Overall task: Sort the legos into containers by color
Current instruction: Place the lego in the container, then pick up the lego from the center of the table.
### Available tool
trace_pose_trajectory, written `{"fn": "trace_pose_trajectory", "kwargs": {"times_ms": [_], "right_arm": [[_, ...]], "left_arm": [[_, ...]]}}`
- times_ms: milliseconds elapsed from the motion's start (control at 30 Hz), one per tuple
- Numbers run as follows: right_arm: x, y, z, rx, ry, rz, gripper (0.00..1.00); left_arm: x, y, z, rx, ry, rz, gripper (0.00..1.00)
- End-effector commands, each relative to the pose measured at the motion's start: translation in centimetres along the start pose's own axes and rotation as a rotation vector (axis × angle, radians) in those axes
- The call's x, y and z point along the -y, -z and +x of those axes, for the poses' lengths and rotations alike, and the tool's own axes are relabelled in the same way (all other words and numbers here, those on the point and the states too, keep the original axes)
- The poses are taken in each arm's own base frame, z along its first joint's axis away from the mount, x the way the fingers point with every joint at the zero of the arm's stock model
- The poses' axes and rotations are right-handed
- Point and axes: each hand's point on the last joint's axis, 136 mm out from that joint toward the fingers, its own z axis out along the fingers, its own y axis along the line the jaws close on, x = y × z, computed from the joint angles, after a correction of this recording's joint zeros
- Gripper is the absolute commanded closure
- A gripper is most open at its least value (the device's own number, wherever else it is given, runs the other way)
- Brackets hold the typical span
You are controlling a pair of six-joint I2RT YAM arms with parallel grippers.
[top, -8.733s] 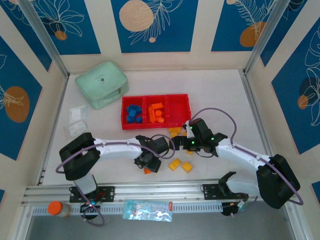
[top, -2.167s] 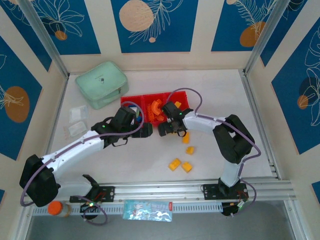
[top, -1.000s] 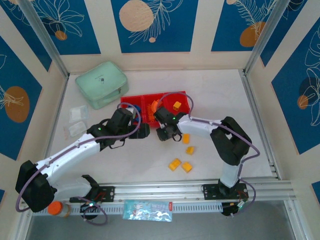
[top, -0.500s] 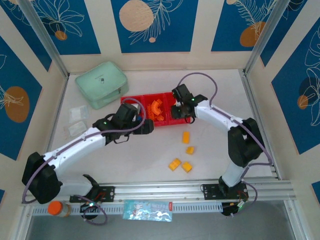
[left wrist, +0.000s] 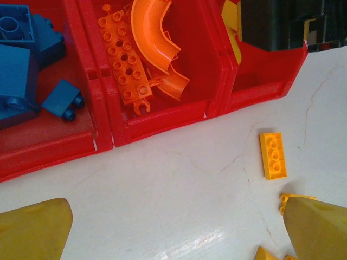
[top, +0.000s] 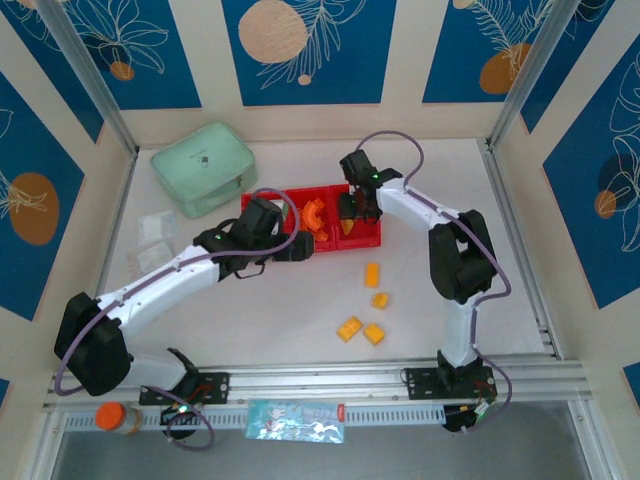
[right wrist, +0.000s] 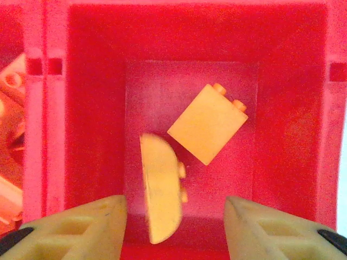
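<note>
Yellow piece (right wrist: 158,187) sits free in the tray's (right wrist: 89,135) right compartment below my right gripper's (right wrist: 174,208) parted jaws; next I'd send the right gripper, half open and empty, onto the near yellow block (left wrist: 272,155).

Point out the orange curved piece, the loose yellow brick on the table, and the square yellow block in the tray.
orange curved piece (left wrist: 157,30), left wrist view, middle of arc
loose yellow brick (left wrist: 272,155), left wrist view, studded top
square yellow block (right wrist: 206,125), right wrist view, flat side face
</note>
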Motion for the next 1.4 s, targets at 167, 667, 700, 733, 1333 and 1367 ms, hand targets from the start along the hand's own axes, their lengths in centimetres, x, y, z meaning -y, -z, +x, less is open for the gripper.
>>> {"fn": "trace_pose_trajectory", "kwargs": {"times_ms": [167, 667, 700, 733, 1333, 1367], "right_arm": [[-0.3, 5.9, 1.7, 0.022, -0.018, -0.055, 0.44], [2.5, 4.6, 13.8, -0.124, -0.128, 0.005, 0.33], [2.7, 4.3, 14.4, -0.131, -0.136, 0.014, 0.32], [2.8, 4.0, 15.0, -0.14, -0.145, 0.016, 0.32], [1.8, -0.1, 17.6, -0.214, -0.157, 0.021, 0.36], [1.8, -0.2, 17.7, -0.219, -0.155, 0.022, 0.38]], "left_arm": [[0.4, 1.7, -0.6, 0.021, -0.027, 0.02, 0.01], [0.0, 1.1, 3.8, -0.04, -0.038, 0.076, 0.01], [-0.1, 1.0, 4.1, -0.044, -0.036, 0.079, 0.01], [0.0, 0.9, 4.3, -0.043, -0.033, 0.085, 0.01], [-0.8, -0.2, 6.1, -0.066, -0.006, 0.051, 0.01], [-0.8, -0.2, 6.1, -0.066, -0.007, 0.049, 0.01]]}}
